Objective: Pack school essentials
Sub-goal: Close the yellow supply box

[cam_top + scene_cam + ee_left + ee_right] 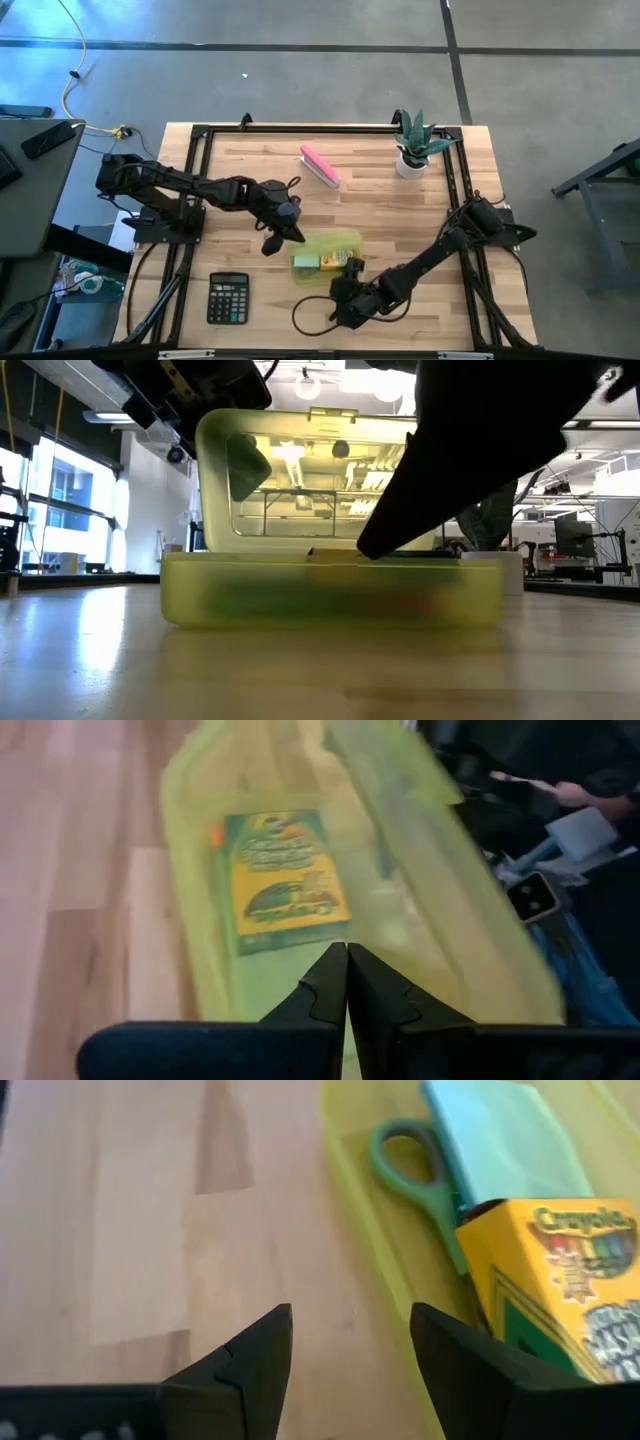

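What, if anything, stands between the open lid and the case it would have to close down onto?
The crayon box does, probably: it lies face up in the case and pokes above the rim beside the scissors and note pad. The right gripper, open, hovers near that rim. The shut left gripper is at the lid.

Lighting: even and bright over the table (400, 215) in the high view; arm shadows soft and short. Low view: backlit by ceiling lamps (307, 382) and windows (60, 500) at the room's left; the arm in front reads as a black silhouette, the translucent case (330, 595) glows, and the near tabletop carries a pale sheen. Focus: case front and near tabletop soft in the low view. Left wrist view blurred throughout, crayon box (285, 880) print unreadable. Right wrist view soft; scissors (420, 1175) and pad (505, 1135) hazy, daylight flat, no glare.
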{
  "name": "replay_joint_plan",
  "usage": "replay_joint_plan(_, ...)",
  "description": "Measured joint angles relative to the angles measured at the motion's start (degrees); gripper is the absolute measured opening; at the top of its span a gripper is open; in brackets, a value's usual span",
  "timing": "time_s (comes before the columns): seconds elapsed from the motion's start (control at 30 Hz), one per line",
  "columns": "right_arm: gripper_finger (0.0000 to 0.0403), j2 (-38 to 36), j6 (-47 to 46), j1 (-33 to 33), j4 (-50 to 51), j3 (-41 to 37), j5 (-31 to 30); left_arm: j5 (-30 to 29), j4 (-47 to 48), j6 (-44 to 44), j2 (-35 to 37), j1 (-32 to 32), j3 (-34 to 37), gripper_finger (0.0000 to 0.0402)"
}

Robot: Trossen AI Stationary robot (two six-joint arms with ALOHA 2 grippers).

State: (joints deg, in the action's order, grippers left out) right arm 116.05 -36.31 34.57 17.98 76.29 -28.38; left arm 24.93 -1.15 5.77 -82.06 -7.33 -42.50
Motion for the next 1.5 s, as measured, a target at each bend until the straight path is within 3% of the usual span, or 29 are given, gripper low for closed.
replay_joint_plan(0.23,0.0197,-0.02,-2.72,-0.11,1.13,-0.02,-3.54,-0.21,0.31,2.8,-0.41,5.19,-0.15,0.0)
replay_joint_plan(0.4,0.0197,0.0,-3.8,-0.49,1.07,-0.02,-3.36,-4.05,0.17,6.74,-2.41,9.54,-0.2,0.0)
replay_joint_plan(0.8,0.0197,-0.02,-4.55,-0.43,0.8,0.74,6.11,-10.79,-0.43,11.64,-9.28,11.91,-0.16,0.0)
replay_joint_plan(1.0,0.0197,-0.04,-1.05,0.79,2.05,3.83,6.26,-10.39,-0.53,11.64,-9.55,11.41,-0.18,0.0)
replay_joint_plan(1.13,0.0197,-0.04,1.92,0.88,6.61,6.55,1.38,-10.38,-0.33,11.64,-9.55,11.42,-0.18,0.0)
replay_joint_plan(1.37,0.0197,-0.1,4.66,-3.02,23.16,13.51,-16.07,-10.37,-0.16,12.06,-9.55,11.42,-0.18,0.0)
replay_joint_plan(1.5,0.0197,-0.11,1.9,-7.23,32.06,15.2,-17.24,-10.36,-0.13,12.08,-9.55,11.42,-0.18,0.0)
